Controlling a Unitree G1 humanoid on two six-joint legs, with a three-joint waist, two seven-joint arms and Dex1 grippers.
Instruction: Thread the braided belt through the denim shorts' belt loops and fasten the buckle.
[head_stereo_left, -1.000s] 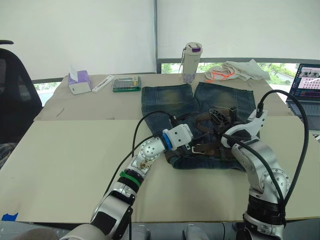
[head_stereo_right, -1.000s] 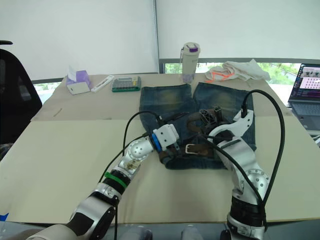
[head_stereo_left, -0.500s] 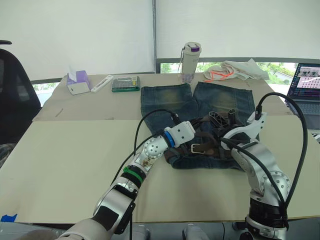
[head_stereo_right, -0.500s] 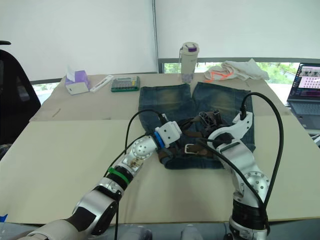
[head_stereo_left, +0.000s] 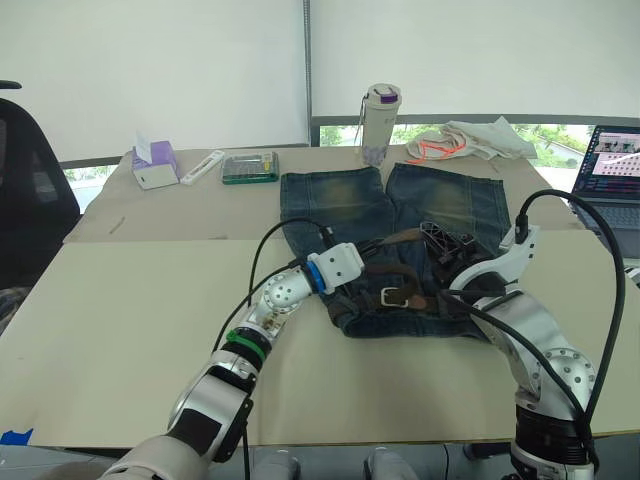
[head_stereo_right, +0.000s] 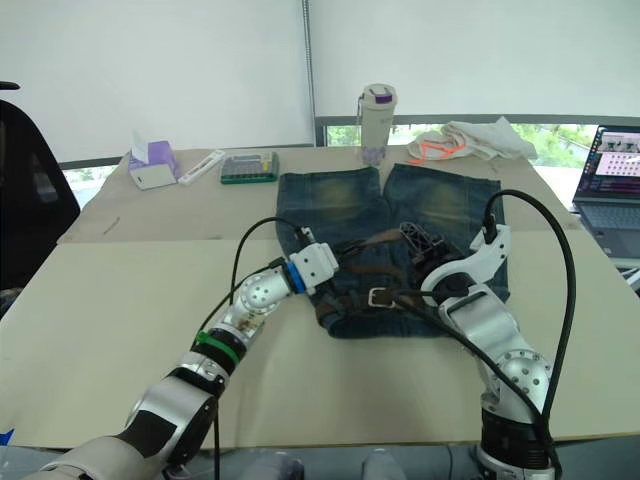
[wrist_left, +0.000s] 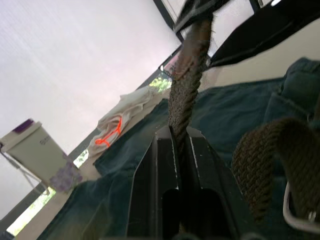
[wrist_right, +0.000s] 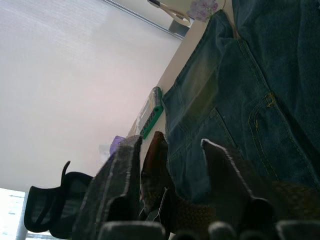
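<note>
Denim shorts lie flat on the table, waistband toward the robot and legs pointing at the bottle, so that the belt loops face both arms. The braided belt rests on the waistband of the shorts, with a slack arc rising over the seat of the shorts. Its buckle lies on the waistband near the middle of the shorts, not yet fastened.

The left gripper, at the left end of the shorts' waistband, is clenched on the braided belt; in the left wrist view the strap runs up tight between its two fingers, a hold that seems meant to draw the strap along the waistband. The right gripper sits over the right half of the shorts' waistband with its fingers parted around a stretch of the belt; no firm pinch is evident, as it is opening to let go of the strap.

How many loops the belt passes through cannot be told
</note>
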